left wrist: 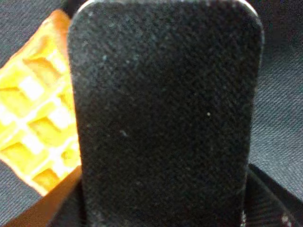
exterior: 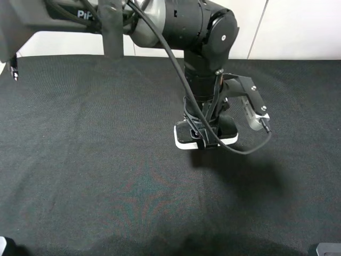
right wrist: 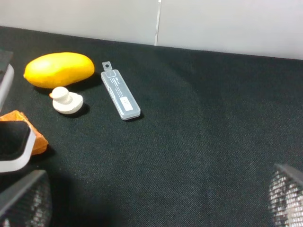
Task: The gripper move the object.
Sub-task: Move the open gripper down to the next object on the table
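Two things are under your left gripper [exterior: 206,136]: the object [exterior: 181,143], black felt up on its white base, and an orange waffle wedge [left wrist: 33,109] lying on the cloth below it. The jaws are clenched on the object, which hangs over the middle of the black cloth [exterior: 80,160]. Its base is clear of the cloth.

If you lower it and slide it, expect the base to shove the wedge along or ruck up the cloth. While you hold it up, watch the grip, because smooth plastic sides could let the object tilt or slip out. The slack cable loop [exterior: 248,151] hangs low beside the tool and could brush the cloth or catch on something. Steer clear of the utility knife [right wrist: 120,94] and the mango [right wrist: 59,69]. Your right gripper [right wrist: 155,208] stands spread wide and empty.
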Robot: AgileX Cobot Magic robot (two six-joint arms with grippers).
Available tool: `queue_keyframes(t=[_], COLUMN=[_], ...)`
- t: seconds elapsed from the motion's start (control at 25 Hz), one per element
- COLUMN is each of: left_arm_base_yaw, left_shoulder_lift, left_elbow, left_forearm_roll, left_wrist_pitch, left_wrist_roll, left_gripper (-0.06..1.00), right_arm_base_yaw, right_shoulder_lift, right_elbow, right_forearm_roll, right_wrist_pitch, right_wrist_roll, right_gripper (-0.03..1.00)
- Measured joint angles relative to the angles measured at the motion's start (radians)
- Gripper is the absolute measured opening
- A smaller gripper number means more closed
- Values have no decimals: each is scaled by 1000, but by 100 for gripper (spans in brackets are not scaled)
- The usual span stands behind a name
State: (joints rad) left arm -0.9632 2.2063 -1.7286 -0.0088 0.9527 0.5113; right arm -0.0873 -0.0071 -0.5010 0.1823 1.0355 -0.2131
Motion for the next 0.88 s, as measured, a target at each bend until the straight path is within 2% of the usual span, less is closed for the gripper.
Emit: queue_keyframes(t=[0.28, 0.52, 0.88], left_arm_base_yaw=[-30, -31, -31], left_shoulder_lift=[0, 0, 8], left_elbow=[0, 0, 0], left_forearm_roll=[-17, -42, -44], left_wrist_pitch=[-14, -60, -62], left_wrist_roll=[0, 0, 0], left_gripper=[66, 66, 66], right_arm_base_yaw=[0, 0, 0], right_shoulder_lift=[0, 0, 0], right_elbow=[0, 0, 0], right_forearm_roll=[0, 0, 0], right_wrist_pitch=[0, 0, 0], right_wrist_roll=[0, 0, 0], right_gripper=[69, 69, 69])
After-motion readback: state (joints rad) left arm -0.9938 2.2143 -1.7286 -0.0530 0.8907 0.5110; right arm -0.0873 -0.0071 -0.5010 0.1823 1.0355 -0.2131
